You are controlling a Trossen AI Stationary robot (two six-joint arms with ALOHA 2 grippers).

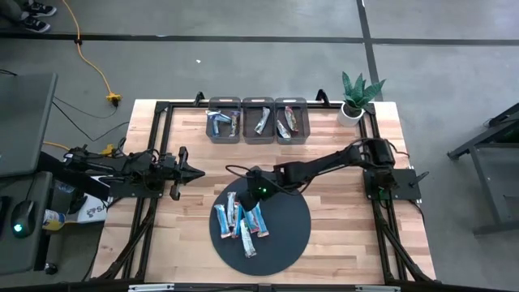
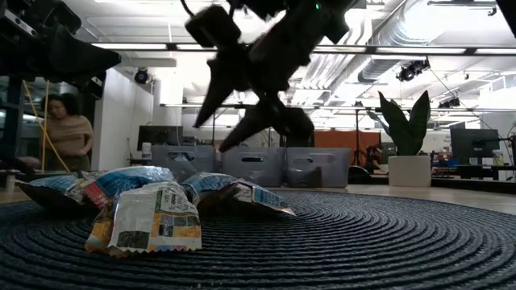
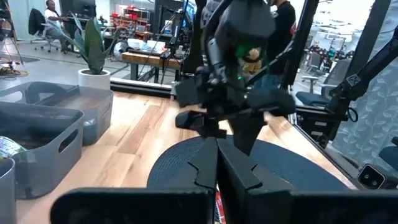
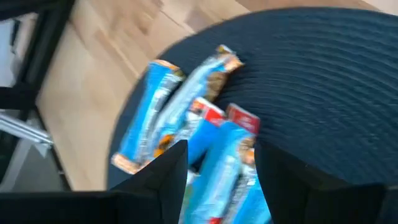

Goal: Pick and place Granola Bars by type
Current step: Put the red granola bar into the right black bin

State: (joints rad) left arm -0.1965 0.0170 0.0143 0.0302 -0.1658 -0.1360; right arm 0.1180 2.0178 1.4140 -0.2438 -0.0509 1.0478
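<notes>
The Granola Bars (image 1: 242,223) lie overlapping in a heap on the round dark mat (image 1: 288,235), so closing could pinch two wrappers or nudge the pile. The right gripper (image 1: 250,185) hangs above the heap, fingers spread and empty. The left gripper (image 1: 193,171) waits over the table (image 1: 340,162), closed.

Potted plant (image 1: 357,96) at table (image 1: 349,235) corner, w/ person (image 2: 66,133) in bkgd.
</notes>
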